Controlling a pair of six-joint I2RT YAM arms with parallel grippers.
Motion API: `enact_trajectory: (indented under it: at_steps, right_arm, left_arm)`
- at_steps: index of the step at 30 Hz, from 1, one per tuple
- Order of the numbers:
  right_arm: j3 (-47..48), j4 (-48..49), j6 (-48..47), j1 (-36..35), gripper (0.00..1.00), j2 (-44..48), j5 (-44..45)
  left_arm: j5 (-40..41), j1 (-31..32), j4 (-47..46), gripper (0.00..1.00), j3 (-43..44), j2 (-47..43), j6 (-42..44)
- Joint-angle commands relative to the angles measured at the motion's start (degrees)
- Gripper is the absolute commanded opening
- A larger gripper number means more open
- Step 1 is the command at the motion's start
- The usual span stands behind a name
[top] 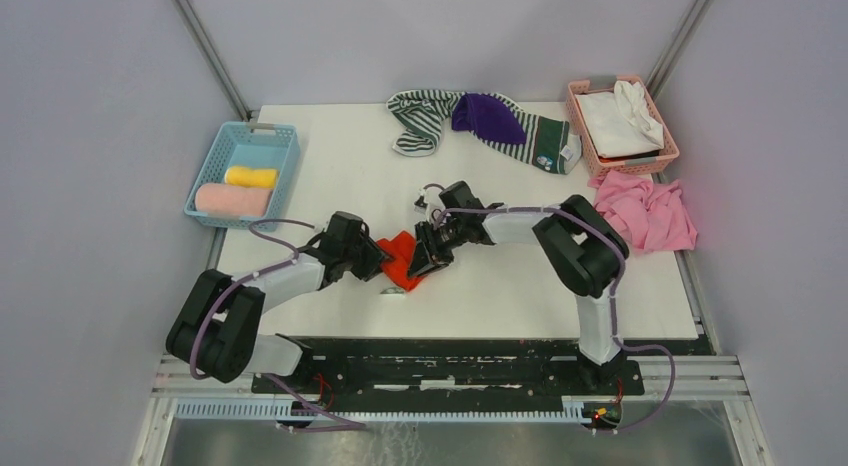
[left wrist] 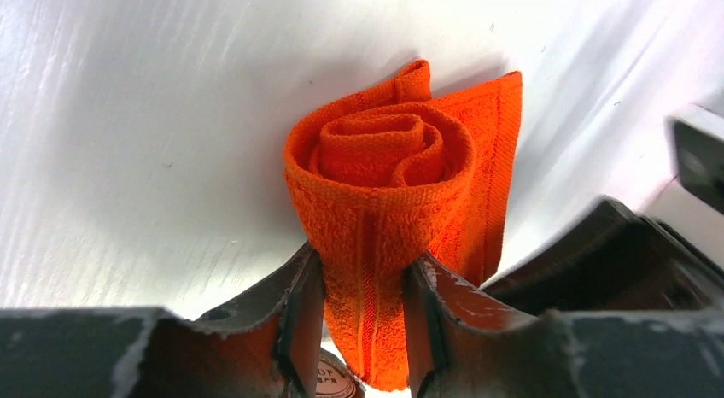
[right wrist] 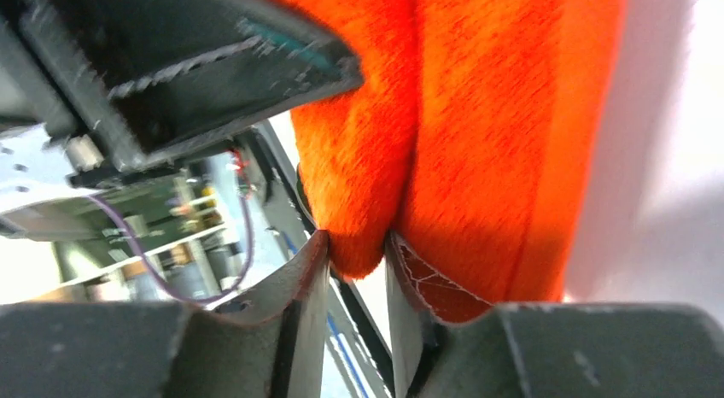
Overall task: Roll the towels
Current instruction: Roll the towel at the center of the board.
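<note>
An orange-red towel [top: 398,256] sits near the table's front middle, between both grippers. In the left wrist view it is wound into a spiral roll [left wrist: 384,172], and my left gripper [left wrist: 363,283] is shut on its lower end. My right gripper [right wrist: 357,253] is shut on a fold of the same towel [right wrist: 444,142] from the other side. In the top view the left gripper [top: 378,256] and the right gripper [top: 420,261] meet at the towel. A striped green-and-white towel [top: 425,116], a purple towel [top: 487,116] and a pink towel [top: 648,211] lie loose.
A blue basket [top: 215,166] at the left holds a yellow roll [top: 250,176] and a light pink roll [top: 232,199]. A pink basket [top: 668,136] at the back right holds white cloth [top: 620,121]. A small white tag [left wrist: 340,379] shows under the towel.
</note>
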State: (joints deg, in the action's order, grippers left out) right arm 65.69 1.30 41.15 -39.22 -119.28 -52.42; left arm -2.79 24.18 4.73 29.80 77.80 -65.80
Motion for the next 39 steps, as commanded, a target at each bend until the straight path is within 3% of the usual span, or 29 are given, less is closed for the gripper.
enact_trajectory:
  at_steps: [1,3,7,12,21,30,37,39]
  right_arm:
    - [2.8,-20.4,-17.6,-2.6,0.43,11.8,16.9]
    - [3.8,-23.8,-21.2,-5.1,0.51,16.3,25.4]
    - [5.4,-26.0,-27.5,-12.8,0.57,20.2,45.1]
    - [4.1,-18.5,-33.2,-21.5,0.61,20.3,60.4]
    - [1.5,-5.9,-42.5,-27.7,0.65,14.3,68.5]
    - [0.0,-4.4,-44.5,-28.1,0.64,7.1,74.2]
    - [-1.1,-4.0,-47.6,-27.9,0.57,3.5,78.5]
    - [-0.9,-4.4,-48.0,-27.7,0.50,2.5,79.0]
  left_arm:
    - [4.0,-0.4,1.6,0.39,-0.5,4.0,2.5]
    - [4.1,-0.4,1.5,0.38,-1.0,4.7,2.4]
    - [3.7,-0.4,1.5,0.38,-1.3,4.9,2.3]
    - [3.0,-0.5,1.8,0.38,-0.9,4.5,2.0]
    - [1.9,-0.4,1.4,0.38,-1.1,4.5,1.8]
    - [0.7,-0.4,0.3,0.39,-1.6,4.8,1.6]
    - [-0.7,-0.3,-1.1,0.35,-2.2,5.7,2.4]
    - [-1.5,-0.3,-1.7,0.34,-2.6,6.0,2.7]
